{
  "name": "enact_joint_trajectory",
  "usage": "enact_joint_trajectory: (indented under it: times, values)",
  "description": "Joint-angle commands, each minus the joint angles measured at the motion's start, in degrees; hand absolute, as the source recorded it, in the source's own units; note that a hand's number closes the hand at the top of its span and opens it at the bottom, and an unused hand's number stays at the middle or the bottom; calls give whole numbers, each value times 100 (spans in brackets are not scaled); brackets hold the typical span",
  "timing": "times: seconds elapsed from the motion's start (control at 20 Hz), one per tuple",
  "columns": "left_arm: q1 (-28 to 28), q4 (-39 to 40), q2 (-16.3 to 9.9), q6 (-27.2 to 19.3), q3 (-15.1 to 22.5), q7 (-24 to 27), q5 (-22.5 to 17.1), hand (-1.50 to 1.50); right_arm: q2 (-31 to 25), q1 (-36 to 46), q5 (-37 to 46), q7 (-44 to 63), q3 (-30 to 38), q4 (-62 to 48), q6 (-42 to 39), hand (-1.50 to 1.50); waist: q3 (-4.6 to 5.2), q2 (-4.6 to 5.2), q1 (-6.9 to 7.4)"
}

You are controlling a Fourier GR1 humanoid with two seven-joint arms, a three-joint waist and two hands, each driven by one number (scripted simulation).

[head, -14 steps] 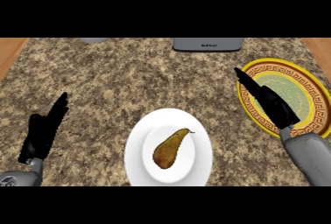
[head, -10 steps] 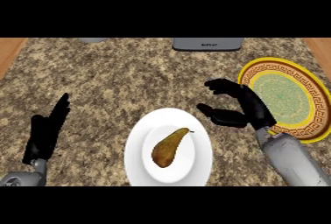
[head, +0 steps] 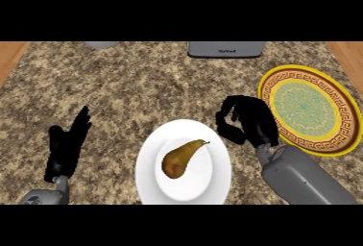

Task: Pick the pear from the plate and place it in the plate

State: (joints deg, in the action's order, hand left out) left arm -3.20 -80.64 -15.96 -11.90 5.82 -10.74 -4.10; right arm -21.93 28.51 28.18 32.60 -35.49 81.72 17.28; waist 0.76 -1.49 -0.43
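A brown pear (head: 181,157) lies on the white plate (head: 212,182) at the front middle of the counter, stem pointing to the upper right. My right hand (head: 247,121) hovers just right of that plate's upper rim, fingers curled and holding nothing, a short gap from the pear. A yellow patterned plate (head: 310,106) with a green centre sits at the right, bare. My left hand (head: 67,146) rests open at the left, fingers pointing up, well away from the pear.
The granite counter top (head: 142,81) stretches behind the plates. A grey appliance (head: 225,49) and a small grey object (head: 101,44) stand at the back edge. Wooden strips show at both far sides.
My right hand has moved left off the yellow plate toward the white plate and curled its fingers. The pear has stayed put, and my left hand has shifted a little to the right.
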Motion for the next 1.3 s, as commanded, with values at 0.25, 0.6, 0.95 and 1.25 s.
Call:
enact_joint_trajectory:
  times: [0.25, 0.6, 0.95, 1.25]
  values:
    - [85, -49, 316, -114, 82, 57, 69, 0, 1345, -1328, 950, 347, -1075, 845, 1162, -150, -73, 134, 26]
    - [272, -124, 324, -94, 87, 163, 68, 0, 976, -29, 1551, 2447, -1207, 837, -1365, -150, -56, 113, 61]
    - [-114, -364, 264, -134, 60, -351, 138, 0, 1831, 925, 943, 3497, -923, 246, -3287, -150, -68, 146, 107]
    - [162, -456, 480, -290, 234, -185, 265, 0, 2093, 927, 9, 3880, -482, -447, -4102, -150, -67, 141, 130]
